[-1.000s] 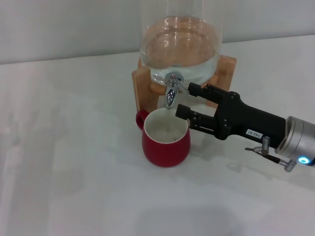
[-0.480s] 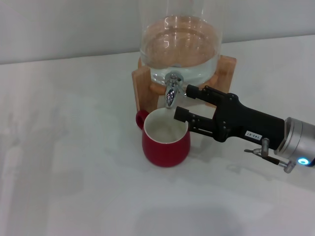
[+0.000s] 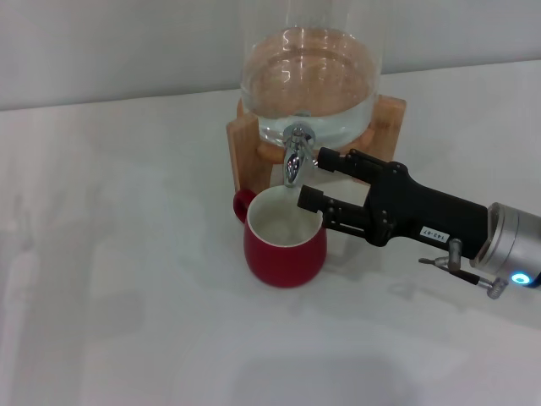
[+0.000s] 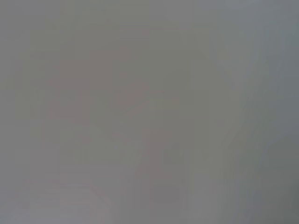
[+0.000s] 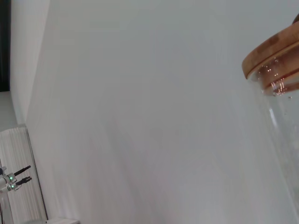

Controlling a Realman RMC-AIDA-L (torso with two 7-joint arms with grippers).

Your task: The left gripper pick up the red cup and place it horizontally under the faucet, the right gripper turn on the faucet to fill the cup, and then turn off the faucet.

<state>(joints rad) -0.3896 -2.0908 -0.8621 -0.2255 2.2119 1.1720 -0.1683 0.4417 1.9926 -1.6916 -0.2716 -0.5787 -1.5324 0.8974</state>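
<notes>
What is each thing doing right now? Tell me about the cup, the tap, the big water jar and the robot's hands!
Red cup: upright on the table, right under the tap, no hand holding it.
Faucet: spout points down into the cup; no stream of water can be made out.
Glass jar: partly full of water, sitting on its wooden stand.
Right gripper: open, fingers beside the faucet.
Left gripper: not in the head view.

The left wrist view is a featureless grey blur; nothing in it can be made out. In the head view the glass dispenser (image 3: 308,76) is cut off at the top edge, and the right gripper (image 3: 314,178) arm runs off the right edge. The faucet (image 3: 294,156) lever's position cannot be told.
</notes>
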